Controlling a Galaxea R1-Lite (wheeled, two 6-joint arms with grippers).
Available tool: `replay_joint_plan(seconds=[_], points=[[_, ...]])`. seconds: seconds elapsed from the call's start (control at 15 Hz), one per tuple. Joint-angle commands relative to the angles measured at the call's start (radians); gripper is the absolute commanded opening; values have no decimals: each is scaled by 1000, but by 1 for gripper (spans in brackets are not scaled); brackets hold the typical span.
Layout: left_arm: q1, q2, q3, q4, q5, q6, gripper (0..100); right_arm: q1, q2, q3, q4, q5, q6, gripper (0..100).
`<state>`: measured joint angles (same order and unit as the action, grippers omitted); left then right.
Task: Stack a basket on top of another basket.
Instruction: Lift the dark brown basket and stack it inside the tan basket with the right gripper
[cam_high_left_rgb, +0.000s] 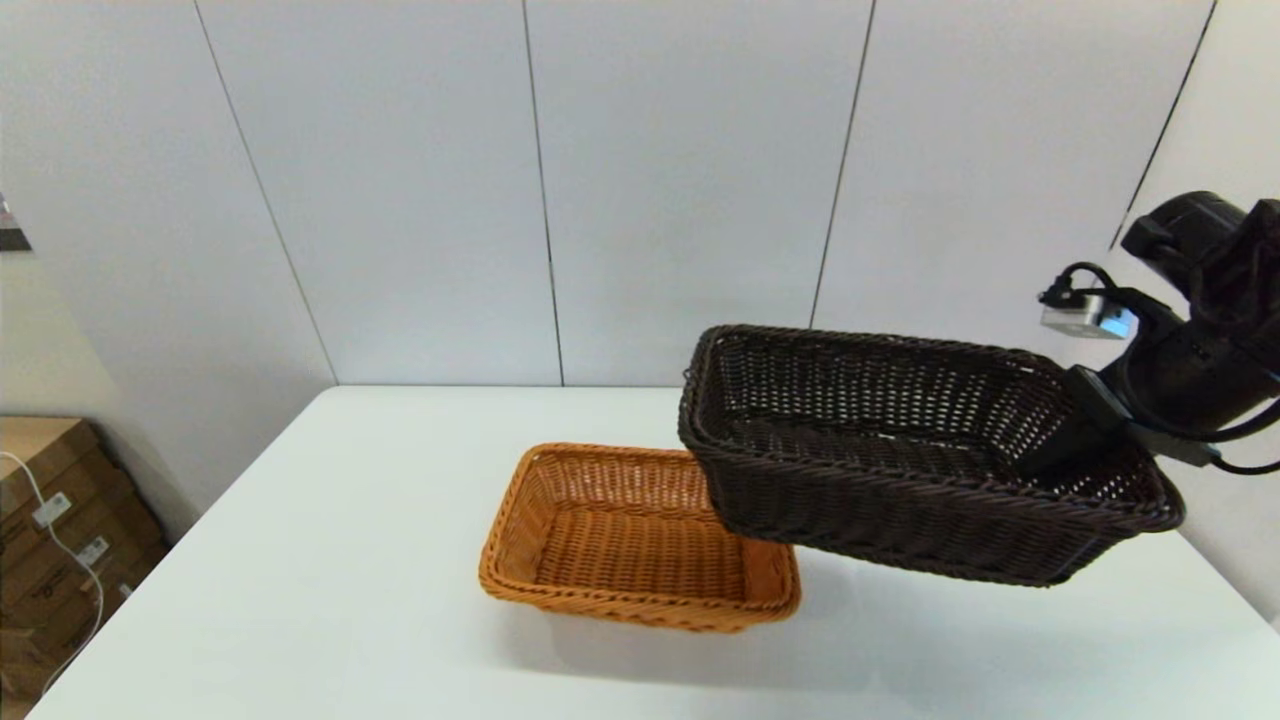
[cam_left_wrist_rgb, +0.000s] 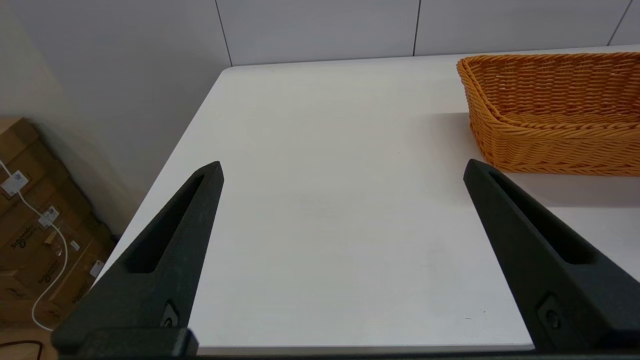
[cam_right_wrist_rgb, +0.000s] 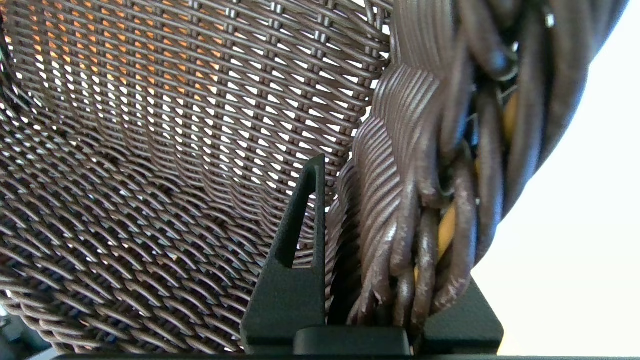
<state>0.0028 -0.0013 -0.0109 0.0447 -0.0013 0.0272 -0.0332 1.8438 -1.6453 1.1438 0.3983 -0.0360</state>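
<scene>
Two baskets are in play, and I'm judging the job roughly half done. I'm holding the dark brown basket (cam_high_left_rgb: 900, 450) in the air with the right gripper (cam_high_left_rgb: 1075, 440), its fingers (cam_right_wrist_rgb: 300, 235) pinching the rolled rim at the basket's right end (one finger inside, one out). Its far end is overhanging the orange basket (cam_high_left_rgb: 630, 540), which is sitting on the worktop (cam_high_left_rgb: 300, 560). Still left: centring, lowering, letting go. I'm leaving the left gripper (cam_left_wrist_rgb: 342, 170) idling low at the left, fingers spread wide, holding nothing.
</scene>
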Motion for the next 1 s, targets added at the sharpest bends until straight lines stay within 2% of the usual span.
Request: replay_joint_plan(seconds=[0.07, 0.67, 1.0], points=[[0, 1, 0, 0, 1, 0, 100, 98, 34, -19, -65, -15, 84, 0], [0, 1, 0, 0, 0, 0, 100, 269, 150, -125, -78, -12, 137, 0], [0, 1, 0, 1, 0, 0, 100, 306, 219, -185, -87, -10, 151, 0]])
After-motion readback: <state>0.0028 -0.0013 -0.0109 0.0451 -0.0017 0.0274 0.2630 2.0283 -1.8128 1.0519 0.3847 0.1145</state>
